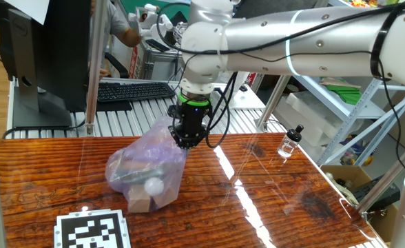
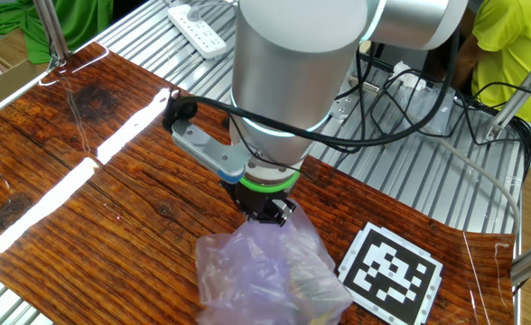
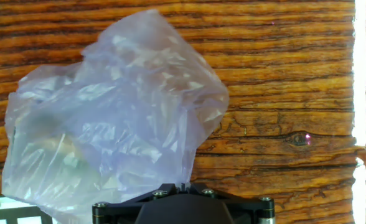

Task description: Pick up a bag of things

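The bag [image 1: 144, 165] is crinkly pale-lilac plastic standing on the wooden table [image 1: 271, 207]. Its top is drawn up to a peak. My gripper [image 1: 187, 141] points straight down at that peak, shut on the bag's upper corner. Through the plastic I see some of the things: a white ball [image 1: 152, 184], a tan wooden block [image 1: 140, 201] and a dark piece above them. From the other fixed view the gripper [image 2: 270, 213] sits right on top of the bag [image 2: 265, 275]. In the hand view the bag [image 3: 114, 118] fills the left half and runs into the gripper [image 3: 182, 185].
A small clear bottle with a black cap [image 1: 290, 143] stands to the right of the bag. A black-and-white marker tag [image 1: 92, 231] lies by the bag at the table's front edge. A keyboard [image 1: 133, 90] and a monitor sit behind the table on metal slats.
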`<state>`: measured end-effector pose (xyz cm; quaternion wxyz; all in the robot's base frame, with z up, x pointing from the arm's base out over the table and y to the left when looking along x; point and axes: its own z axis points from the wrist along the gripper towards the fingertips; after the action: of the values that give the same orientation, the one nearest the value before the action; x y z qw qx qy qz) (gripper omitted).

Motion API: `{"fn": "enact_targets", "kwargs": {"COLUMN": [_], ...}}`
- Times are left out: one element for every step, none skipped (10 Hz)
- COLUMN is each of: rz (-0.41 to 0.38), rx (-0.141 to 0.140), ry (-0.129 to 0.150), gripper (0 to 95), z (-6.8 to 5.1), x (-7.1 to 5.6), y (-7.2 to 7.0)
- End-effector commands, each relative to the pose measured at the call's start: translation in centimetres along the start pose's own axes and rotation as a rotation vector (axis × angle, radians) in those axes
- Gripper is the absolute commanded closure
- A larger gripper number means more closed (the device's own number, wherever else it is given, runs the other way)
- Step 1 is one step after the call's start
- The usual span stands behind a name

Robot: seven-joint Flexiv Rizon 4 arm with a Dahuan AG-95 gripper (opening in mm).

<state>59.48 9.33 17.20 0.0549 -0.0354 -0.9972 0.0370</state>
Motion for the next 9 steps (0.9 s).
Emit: {"fn": "enact_targets", "kwargs": {"rz": [-0.003, -0.005, -0.006, -0.006, -0.006, -0.007, -0.007, -0.004, -0.003], "rx": [0.009, 0.014, 0.019, 0.026, 0.030, 0.033, 0.037, 0.041, 0.046], "ry": [0.000, 0.005, 0.007, 0.009, 0.013, 0.015, 0.016, 0.018, 0.025], "gripper": [95.0, 95.0, 95.0, 95.0, 95.0, 95.0, 95.0, 95.0, 95.0], "z": [-0.5, -0.9, -1.3, -1.8, -2.1, -2.4, -2.6, -2.8, -3.1], "x": [0.1, 0.2, 0.3, 0.5, 0.7, 0.8, 0.9, 1.0, 1.3], "y": [-0.2, -0.3, -0.3, -0.5, -0.6, -0.6, -0.6, -0.6, -0.6]}}
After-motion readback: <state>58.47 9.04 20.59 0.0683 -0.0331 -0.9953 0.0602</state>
